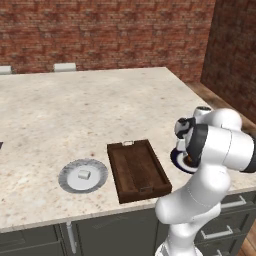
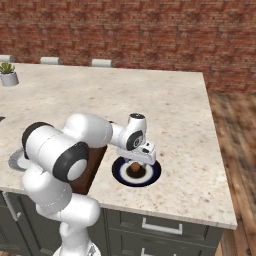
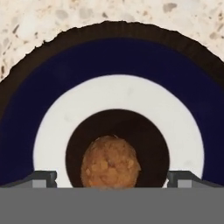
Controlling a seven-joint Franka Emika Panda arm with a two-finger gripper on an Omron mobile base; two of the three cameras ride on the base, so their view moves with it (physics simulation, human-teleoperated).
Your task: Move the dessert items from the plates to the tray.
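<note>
A: Brown ball [image 3: 110,162] — where is it?
B: Directly under the gripper [image 3: 112,178], at the centre of the blue-rimmed plate [image 3: 52,92].
A: Arm pose?
B: Bent forward, hand pointing straight down over that plate [image 2: 150,176]. Fingertips [image 3: 43,178] spread apart, flanking the ball, gripping nothing.
A: And the tray [image 1: 138,170]?
B: Beside the plate, apart from the hand.

potted plant [image 2: 7,73] on speckled counter [image 1: 75,110]; brick wall [image 1: 100,30] behind.
</note>
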